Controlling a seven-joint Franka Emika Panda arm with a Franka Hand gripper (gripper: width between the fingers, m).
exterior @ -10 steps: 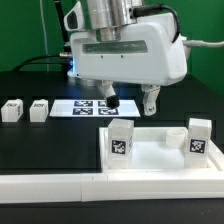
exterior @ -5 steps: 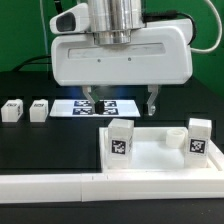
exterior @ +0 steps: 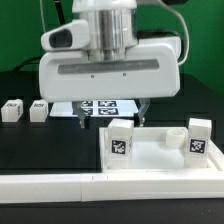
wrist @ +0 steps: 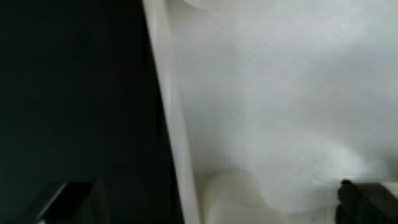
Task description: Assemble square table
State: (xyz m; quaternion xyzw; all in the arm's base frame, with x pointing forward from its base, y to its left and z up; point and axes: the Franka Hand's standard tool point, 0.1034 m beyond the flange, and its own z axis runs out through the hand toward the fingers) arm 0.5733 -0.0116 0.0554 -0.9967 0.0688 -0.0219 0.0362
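The arm's big white head has swung towards the exterior view's left and dropped lower than it was half a second ago. Its fingers (exterior: 80, 118) now hang over the table top's back left edge, just in front of the marker board (exterior: 100, 105).

The fingers are spread wide with nothing between them. In the wrist view they show only as two dark tips far apart, with smooth white plastic and the black desk (exterior: 40, 150) beneath.

The table top lies by the desk's front edge, towards the front corner on the exterior view's right, pushed against the long bar-shaped wall (exterior: 60, 186). I'd guess the wall is there to stop it sliding under the arm's push.

It is a matte white moulded tray with a raised rim. Two leg blocks (exterior: 121, 140) (exterior: 200, 136) stand upright in it, tags facing the camera, probably seated in corner sockets. One round socket (exterior: 172, 133) is bare.

Two more loose legs (exterior: 12, 109) (exterior: 38, 110), small squarish white blocks, wait side by side near the desk's edge on the exterior view's left. With the fingers empty and the head that way, I'd judge the left leg block in the tray is the next pick.
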